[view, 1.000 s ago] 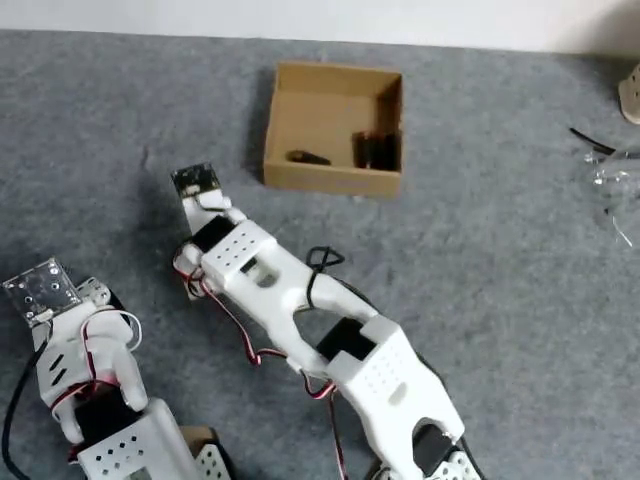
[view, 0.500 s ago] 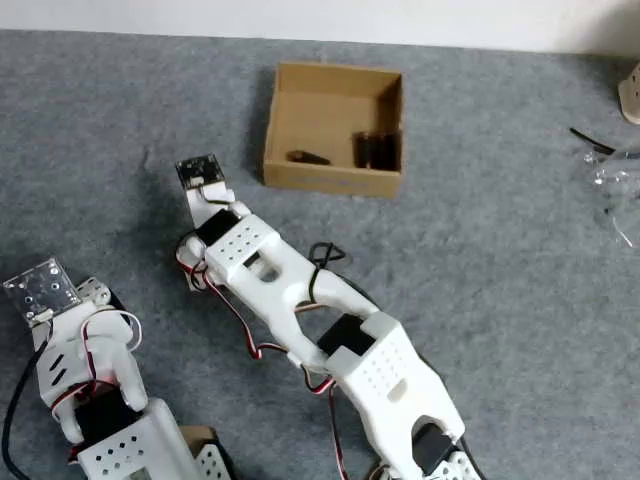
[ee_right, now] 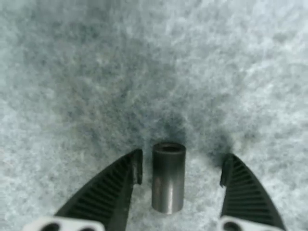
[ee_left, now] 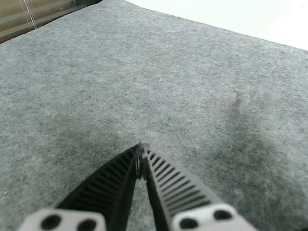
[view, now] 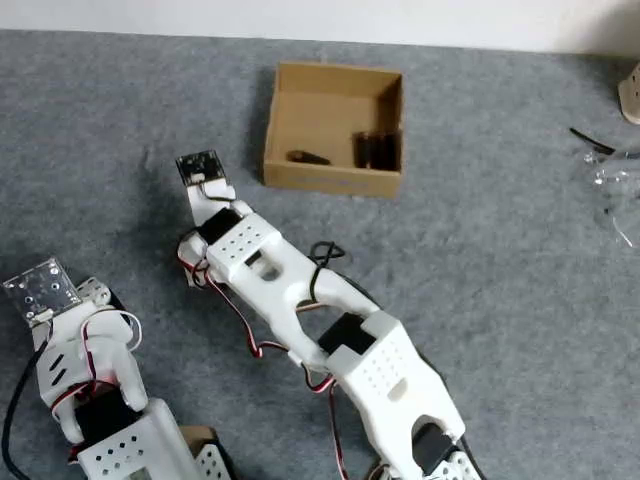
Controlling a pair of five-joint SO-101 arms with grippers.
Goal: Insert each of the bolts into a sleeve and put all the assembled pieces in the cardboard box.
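Right, one dark metal cylindrical sleeve (ee_right: pixel 169 177) is sitting on the grey felt table cover (ee_right: pixel 72 72), its open end turned partly toward the wrist camera. Whether it is standing upright or lying flat is hard for you to judge from this angle. Your right gripper (ee_right: pixel 182 159) is straddling it with its two ribbed black fingers spread wide. One finger is sitting just beside the sleeve and the other is standing farther off.

In the high view your right arm (view: pixel 300 290) is stretching across the middle of the table. Its wrist is hanging over a spot to the left of the one open brown cardboard box (view: pixel 333 180), near it but apart.

Inside the box, a single dark piece (view: pixel 308 157) is lying toward the left and a dark cluster (view: pixel 376 150) is sitting against the right wall. You cannot count the parts in that cluster.

Your left gripper (ee_left: pixel 141 150) is hovering over the felt with its fingers pressed together, tips meeting. The left arm (view: pixel 80 370) is sitting at the near left corner, well apart from the box.

At the right edge a clear tangle with a black wire (view: pixel 605 165) is lying, cut off and hard to make out.
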